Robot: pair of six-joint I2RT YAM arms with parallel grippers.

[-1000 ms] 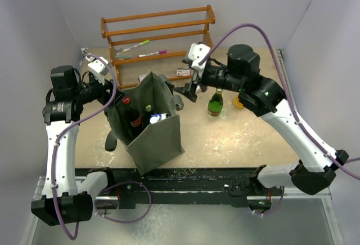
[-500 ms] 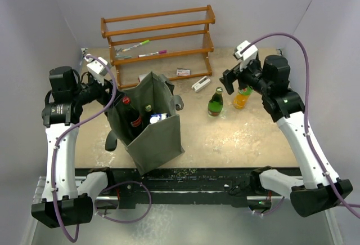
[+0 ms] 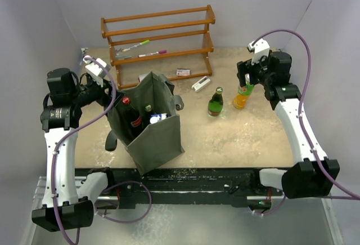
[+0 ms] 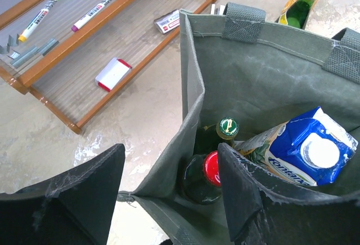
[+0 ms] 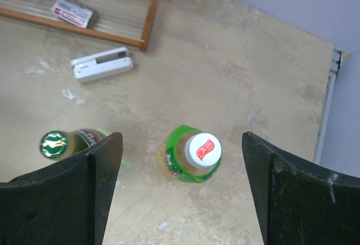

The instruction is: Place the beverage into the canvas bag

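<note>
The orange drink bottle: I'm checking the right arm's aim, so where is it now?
In the top view the orange drink bottle stands on the table's right side, just right of the green glass bottle, beneath the open right gripper.

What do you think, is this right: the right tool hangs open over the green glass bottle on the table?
No. The right tool hangs open over the orange drink on the table; the green glass bottle stands beside it. The right wrist view shows this.
</note>
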